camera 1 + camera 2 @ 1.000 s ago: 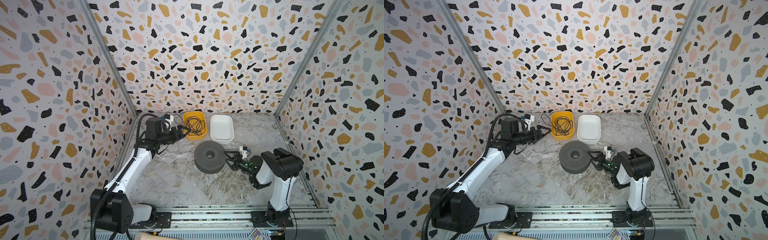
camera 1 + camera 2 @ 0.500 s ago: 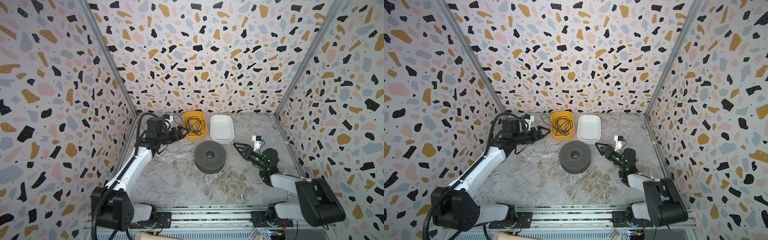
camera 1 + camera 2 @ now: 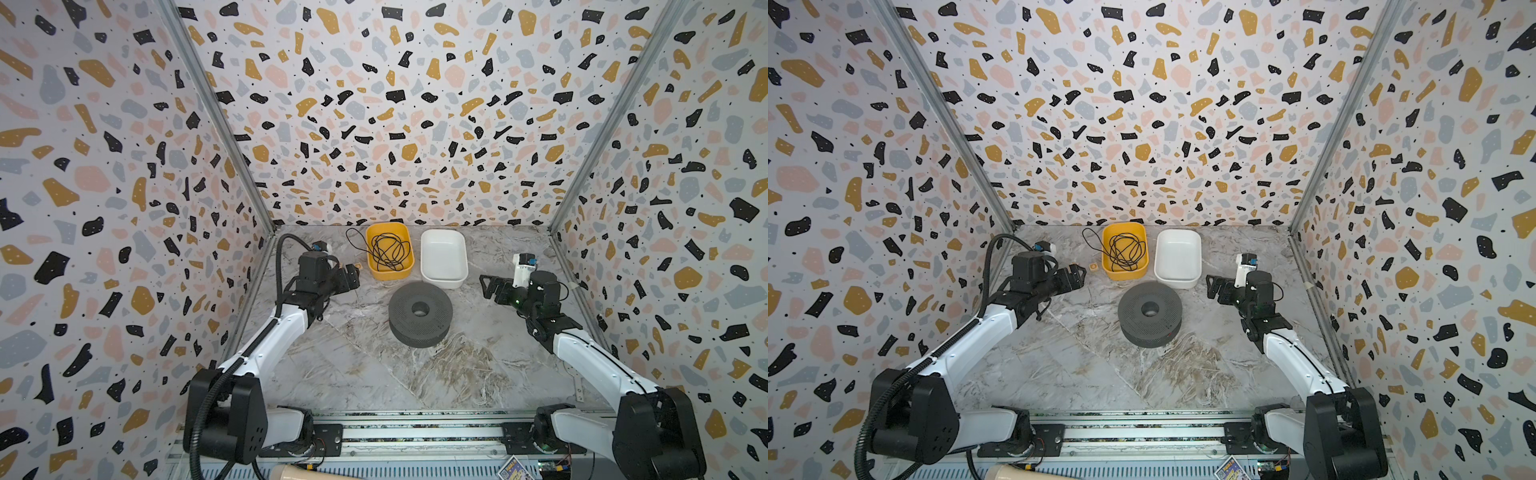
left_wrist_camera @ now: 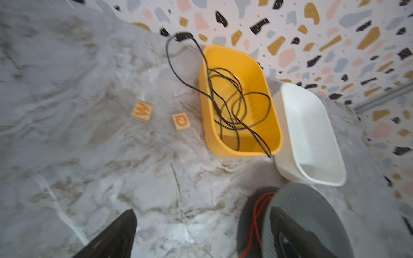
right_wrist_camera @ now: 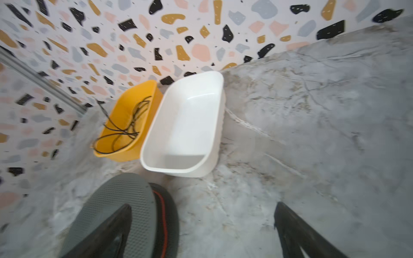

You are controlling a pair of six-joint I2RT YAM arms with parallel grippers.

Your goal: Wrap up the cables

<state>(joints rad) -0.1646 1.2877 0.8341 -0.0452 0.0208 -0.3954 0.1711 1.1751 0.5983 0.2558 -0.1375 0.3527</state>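
The cables, a thin red-orange wire (image 4: 257, 214), lie wound in the side groove of a dark grey round spool (image 3: 419, 307) in the middle of the table, and the wire (image 5: 164, 223) shows again in the right wrist view. My left gripper (image 3: 353, 275) hangs open to the left of the spool (image 3: 1150, 307), apart from it, with nothing between its fingers (image 4: 125, 227). My right gripper (image 3: 486, 286) stands open to the right of the spool, also holding nothing.
A yellow tub (image 3: 405, 266) at the back holds a loose black wire (image 3: 388, 251), with a loop spilling over its left rim. A white tub (image 3: 457, 249) stands right of it. Two small wooden letter blocks (image 4: 142, 111) lie left of the yellow tub.
My right arm has swung away from the spool's right side and stretched out to the right. The left gripper has opened wider and drawn back a little from the yellow tub.
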